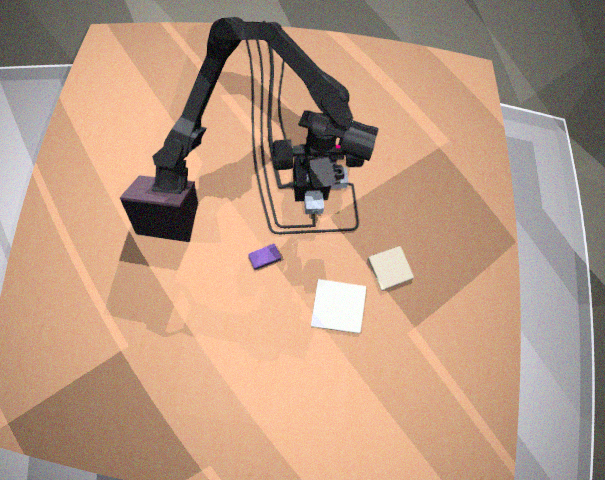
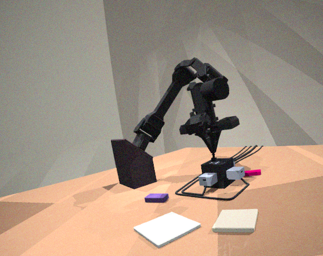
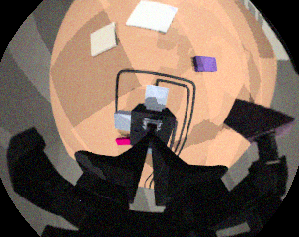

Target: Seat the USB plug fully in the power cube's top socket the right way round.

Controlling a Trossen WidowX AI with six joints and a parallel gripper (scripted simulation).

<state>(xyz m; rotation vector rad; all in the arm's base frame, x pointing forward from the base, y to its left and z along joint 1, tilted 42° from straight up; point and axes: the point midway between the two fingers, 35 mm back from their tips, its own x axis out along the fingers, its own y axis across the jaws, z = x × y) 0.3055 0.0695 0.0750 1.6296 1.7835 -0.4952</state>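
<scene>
"Looking for the USB plug (image 2: 213, 159)? Find at the socket on top of the black power cube (image 1: 303, 194) (image 2: 210, 167) (image 3: 138, 131), upright beneath the gripper (image 1: 318, 167) (image 2: 213, 153) (image 3: 151, 139)."

"And the fingers?"

"Clamped on the plug, tips nearly together. Cannot tell depth or orientation."

"Beside the cube?"

"Note two pale grey blocks (image 1: 313, 202) (image 2: 207, 179) (image 3: 157, 98), dark cables (image 1: 318, 231) (image 2: 211, 196) (image 3: 154, 74) looped around, and a magenta bar (image 1: 338, 146) (image 2: 253, 172) (image 3: 123, 141) nearby."

"Farther out?"

"See a purple block (image 1: 264, 256) (image 2: 156, 197) (image 3: 205, 64), a white slab (image 1: 338, 305) (image 2: 166, 229) (image 3: 152, 16) and, near the slab, a cream tile (image 1: 390, 268) (image 2: 235, 220) (image 3: 104, 39), all flat on the table."

"And the surface?"

"Observe an orange tabletop (image 1: 240, 387) (image 2: 73, 225) (image 3: 85, 89), crossed by pale diagonal stripes and darker angular patches."

"Beyond?"

"Compare pale grey panels (image 1: 555, 232) on both sides, a dark grey-green floor (image 1: 576, 51) in angular patches, and grey walls (image 2: 59, 82), broken into slanting light and shade."
</scene>
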